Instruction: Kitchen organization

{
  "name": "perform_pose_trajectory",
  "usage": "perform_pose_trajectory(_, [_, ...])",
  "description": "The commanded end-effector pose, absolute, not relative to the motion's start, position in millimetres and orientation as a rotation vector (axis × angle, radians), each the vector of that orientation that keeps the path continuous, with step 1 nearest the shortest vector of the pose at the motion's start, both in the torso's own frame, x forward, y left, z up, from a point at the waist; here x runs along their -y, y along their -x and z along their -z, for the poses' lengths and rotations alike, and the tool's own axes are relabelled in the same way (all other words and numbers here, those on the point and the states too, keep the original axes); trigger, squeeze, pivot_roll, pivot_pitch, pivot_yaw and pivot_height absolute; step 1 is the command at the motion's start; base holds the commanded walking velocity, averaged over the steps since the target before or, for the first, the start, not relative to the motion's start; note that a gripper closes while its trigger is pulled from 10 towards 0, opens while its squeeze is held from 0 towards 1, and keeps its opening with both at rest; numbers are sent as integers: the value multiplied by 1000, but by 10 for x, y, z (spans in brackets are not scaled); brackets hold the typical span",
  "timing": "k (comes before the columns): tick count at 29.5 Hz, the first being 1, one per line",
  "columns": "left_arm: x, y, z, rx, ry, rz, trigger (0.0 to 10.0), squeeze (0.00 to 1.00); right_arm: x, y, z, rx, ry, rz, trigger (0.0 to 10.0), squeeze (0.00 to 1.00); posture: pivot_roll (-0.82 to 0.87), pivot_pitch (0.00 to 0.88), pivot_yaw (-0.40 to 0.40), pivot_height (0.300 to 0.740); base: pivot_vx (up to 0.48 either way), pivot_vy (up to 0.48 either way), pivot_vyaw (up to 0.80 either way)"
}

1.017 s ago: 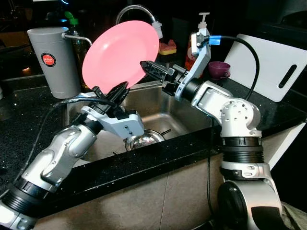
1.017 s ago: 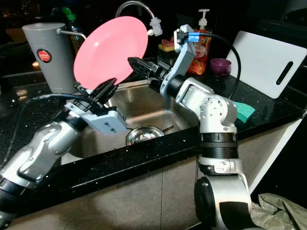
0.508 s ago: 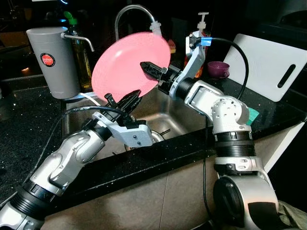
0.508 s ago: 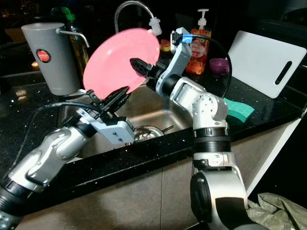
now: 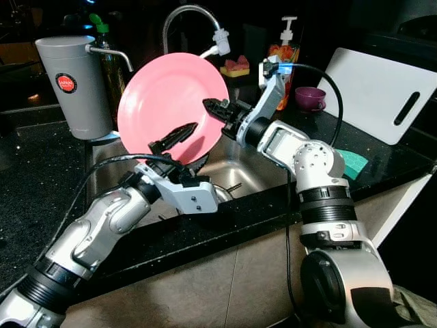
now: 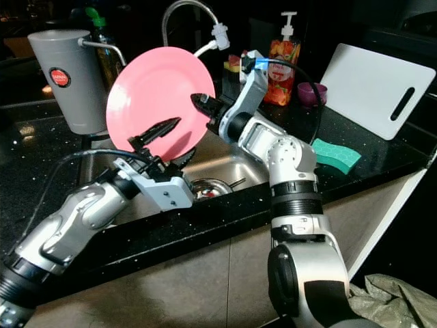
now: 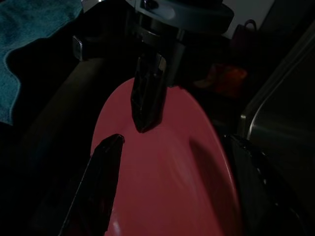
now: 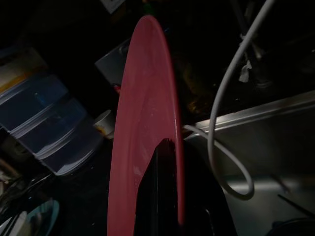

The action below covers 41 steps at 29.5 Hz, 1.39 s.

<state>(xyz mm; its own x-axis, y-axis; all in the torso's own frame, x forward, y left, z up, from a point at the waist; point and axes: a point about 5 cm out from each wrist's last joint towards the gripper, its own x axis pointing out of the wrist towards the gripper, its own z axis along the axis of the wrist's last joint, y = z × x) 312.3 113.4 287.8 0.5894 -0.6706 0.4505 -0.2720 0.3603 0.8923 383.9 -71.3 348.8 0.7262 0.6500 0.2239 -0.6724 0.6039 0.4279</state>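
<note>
Plate: the pink plate (image 5: 171, 102) stands nearly upright on edge above the sink (image 5: 235, 160), clear of the basin and facing the camera, so both arms can reach its rim
Right gripper: the right gripper (image 5: 217, 109) pinches the plate's right edge; the right wrist view shows one black finger lying flat against the rim, which I judge carries the weight
Left gripper: the left gripper (image 5: 174, 137) sits at the lower front of the plate, fingers spread to either side of it in the left wrist view, apparently steadying rather than clamping
Surroundings: faucet (image 5: 194, 17) arches just behind the plate; grey canister (image 5: 68, 85) stands at the left; white cutting board (image 5: 386, 92) and green sponge (image 5: 354, 162) lie to the right
Stage: a mid-air handover or reorientation over the sink, by my reading
</note>
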Motion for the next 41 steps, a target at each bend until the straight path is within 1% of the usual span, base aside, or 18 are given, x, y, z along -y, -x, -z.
perform_pose_trajectory(1, [-1137,-3104,-2913,970,-1215,305,10000,0,740,-3868,-3423,30,-494,-731,0,0,100,159,-37,740,0,0,0])
perform_pose_trajectory(3, [-1183,-3107,-2869,904,-1189,334,10000,0,824,-3953,-3393,59,-445,-631,0,0,106,164,-34,740,0,0,0])
perform_pose_trajectory(4, [-1254,-3128,-2841,751,-1032,336,10000,0,913,-4032,-3369,99,-373,-535,10000,0,117,166,-37,740,0,0,0])
perform_pose_trajectory(5, [-1254,-3128,-2841,751,-1032,336,10000,0,913,-4032,-3369,99,-373,-535,10000,0,117,166,-37,740,0,0,0])
perform_pose_trajectory(7, [-1384,-3179,-2723,373,-541,398,10000,0,1002,-4130,-3272,142,-199,-424,10000,0,131,167,-44,740,0,0,0])
perform_pose_trajectory(8, [-1384,-3179,-2723,373,-541,398,10000,0,1002,-4130,-3272,142,-199,-424,10000,0,131,167,-44,740,0,0,0])
perform_pose_trajectory(9, [-1425,-3203,-2674,242,-380,426,10000,0,996,-4144,-3222,146,-122,-413,10000,0,136,164,-46,740,0,0,0])
perform_pose_trajectory(10, [-1425,-3203,-2674,242,-380,426,10000,0,996,-4144,-3222,146,-122,-413,10000,0,136,164,-46,740,0,0,0])
perform_pose_trajectory(12, [-1568,-3277,-2718,116,-206,411,10000,0,948,-4143,-3107,149,18,-422,10000,0,137,158,-45,740,0,0,0])
perform_pose_trajectory(21, [-1780,-3338,-2897,-4,-109,388,10000,0,827,-4122,-2857,155,193,-491,10000,0,139,139,-38,740,0,0,0])
perform_pose_trajectory(22, [-1802,-3320,-2974,-61,-106,389,10000,0,718,-4079,-2747,160,286,-568,10000,0,140,134,-40,740,0,0,0])
perform_pose_trajectory(25, [-1821,-3287,-3076,-67,-102,385,10000,0,617,-4034,-2597,141,357,-626,10000,0,140,131,-41,740,0,0,0])
perform_pose_trajectory(27, [-1858,-3263,-3131,-71,-76,367,10000,0,559,-4008,-2492,125,386,-650,10000,184,144,126,-44,740,0,0,0])
perform_pose_trajectory(28, [-1858,-3263,-3131,-71,-76,367,10000,0,559,-4008,-2492,125,386,-650,10000,184,144,126,-44,740,0,0,0])
perform_pose_trajectory(29, [-1881,-3257,-3140,-77,-70,355,10000,0,532,-3994,-2450,121,404,-660,10000,475,146,123,-45,740,0,0,0])
perform_pose_trajectory(30, [-1908,-3253,-3137,-90,-61,339,10000,0,503,-3977,-2412,122,414,-680,10000,1000,148,120,-46,740,0,0,0])
perform_pose_trajectory(34, [-1975,-3302,-3062,-130,0,259,10000,0,423,-3924,-2397,160,451,-739,10000,1000,152,113,-49,740,0,0,0])
perform_pose_trajectory(41, [-1973,-3342,-2973,-203,27,198,10000,0,445,-3858,-2708,334,437,-740,10000,1000,140,101,-47,740,0,0,0])
